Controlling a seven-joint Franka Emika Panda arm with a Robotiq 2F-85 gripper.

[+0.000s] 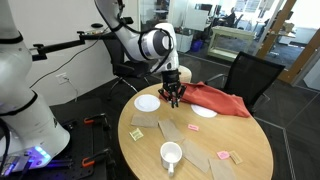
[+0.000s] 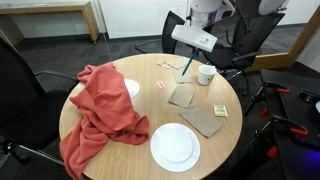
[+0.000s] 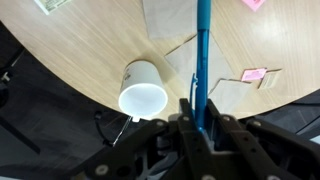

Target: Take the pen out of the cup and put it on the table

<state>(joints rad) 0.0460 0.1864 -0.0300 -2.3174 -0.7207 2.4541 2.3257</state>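
Wrist view: fingers [image 3: 188, 125] closed tight on blue pen [image 3: 203, 55]; pen outside cup [image 3: 143, 90], just beside it, over table [image 3: 90, 40].

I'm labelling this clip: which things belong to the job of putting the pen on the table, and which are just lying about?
Job: blue pen, clamped in the gripper; white cup; table.
Lying about: red cloth; white plate; brown paper squares; pink packets.
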